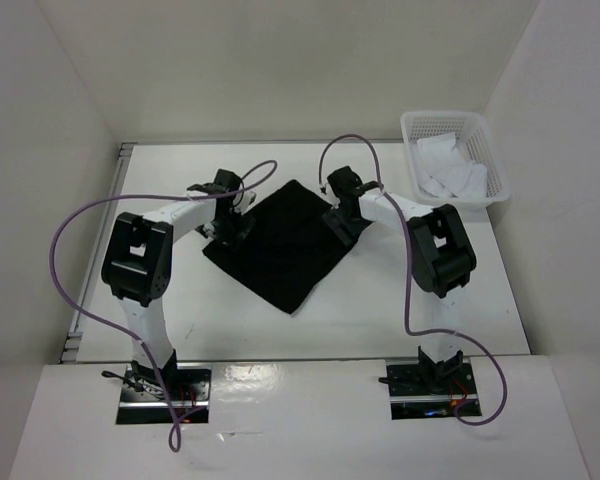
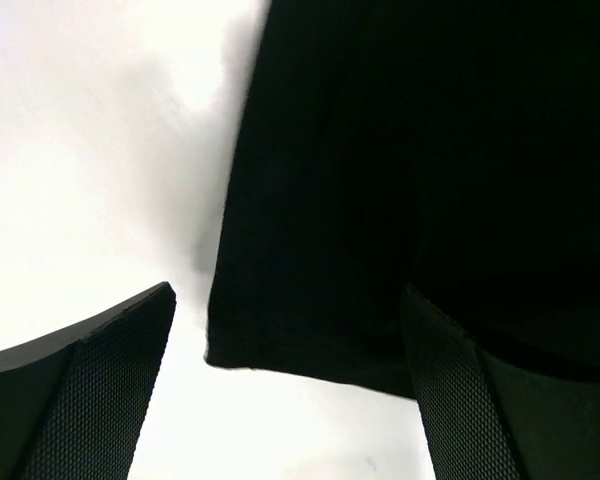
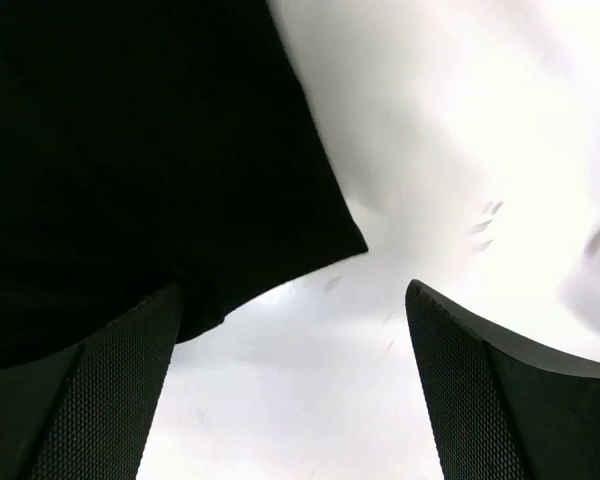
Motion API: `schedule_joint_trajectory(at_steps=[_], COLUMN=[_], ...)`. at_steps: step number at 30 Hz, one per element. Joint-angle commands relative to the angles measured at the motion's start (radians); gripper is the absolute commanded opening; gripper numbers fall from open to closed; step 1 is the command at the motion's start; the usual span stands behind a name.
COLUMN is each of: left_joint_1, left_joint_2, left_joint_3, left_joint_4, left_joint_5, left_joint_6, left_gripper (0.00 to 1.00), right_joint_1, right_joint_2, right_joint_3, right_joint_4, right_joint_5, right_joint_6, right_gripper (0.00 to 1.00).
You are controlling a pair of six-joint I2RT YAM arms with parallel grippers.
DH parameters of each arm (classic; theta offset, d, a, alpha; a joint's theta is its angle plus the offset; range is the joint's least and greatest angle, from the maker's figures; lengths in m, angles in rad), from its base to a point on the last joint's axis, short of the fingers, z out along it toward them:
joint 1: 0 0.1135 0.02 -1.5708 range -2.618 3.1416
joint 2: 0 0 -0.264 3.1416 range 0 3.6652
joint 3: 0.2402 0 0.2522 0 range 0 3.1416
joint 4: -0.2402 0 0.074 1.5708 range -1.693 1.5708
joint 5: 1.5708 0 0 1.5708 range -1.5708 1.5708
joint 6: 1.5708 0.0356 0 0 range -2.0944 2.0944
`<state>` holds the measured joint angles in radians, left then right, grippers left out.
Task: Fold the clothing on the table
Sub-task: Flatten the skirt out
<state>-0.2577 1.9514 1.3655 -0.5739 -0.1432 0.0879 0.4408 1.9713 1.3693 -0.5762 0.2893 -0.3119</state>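
Note:
The black clothing (image 1: 285, 245) lies flat on the white table (image 1: 390, 300), turned like a diamond. My left gripper (image 1: 230, 226) hovers open at its left corner. In the left wrist view that corner of the clothing (image 2: 400, 170) lies between the wide-apart fingers (image 2: 90, 390), with nothing gripped in the gripper (image 2: 288, 292). My right gripper (image 1: 343, 220) is open at the cloth's right corner. In the right wrist view the clothing (image 3: 130, 140) reaches under the left finger (image 3: 100, 400), and bare table (image 3: 460, 150) shows between the fingertips of the gripper (image 3: 295, 288).
A white lattice basket (image 1: 480, 195) holding white cloth pieces (image 1: 450, 170) stands at the back right of the table. A metal rail (image 1: 100, 250) runs along the table's left edge. White walls close in the table at the back and on both sides.

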Motion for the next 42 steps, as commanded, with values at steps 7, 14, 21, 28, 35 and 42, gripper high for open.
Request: schedule_joint_trajectory(at_steps=[7, 14, 21, 28, 35, 42], left_joint_1=[-0.083, -0.163, -0.299, -0.295, -0.154, 0.018], left_joint_2=[-0.183, -0.238, -0.181, -0.322, -0.526, -0.323], left_joint_3=[-0.176, -0.215, -0.213, -0.111, -0.054, 0.027], left_joint_4=[-0.138, -0.176, -0.185, -0.213, -0.058, 0.123], left_joint_5=[-0.078, 0.025, 0.085, 0.080, 0.132, 0.336], left_joint_6=[0.121, 0.165, 0.174, 0.174, 0.135, 0.058], left_gripper=[0.95, 0.95, 0.94, 0.93, 1.00, 1.00], right_joint_1=[-0.004, -0.024, 0.003, 0.013, 0.013, -0.063], right_joint_2=[0.225, 0.380, 0.452, 0.303, -0.118, -0.195], right_joint_3=[0.340, 0.560, 0.715, 0.635, 0.378, 0.208], right_joint_4=[0.001, -0.010, -0.067, -0.088, -0.051, -0.019], right_joint_5=[0.093, 0.097, 0.057, -0.034, -0.206, -0.421], right_joint_6=[-0.036, -0.036, -0.036, -0.021, 0.039, 0.091], right_gripper=[0.95, 0.95, 0.95, 0.95, 0.97, 0.94])
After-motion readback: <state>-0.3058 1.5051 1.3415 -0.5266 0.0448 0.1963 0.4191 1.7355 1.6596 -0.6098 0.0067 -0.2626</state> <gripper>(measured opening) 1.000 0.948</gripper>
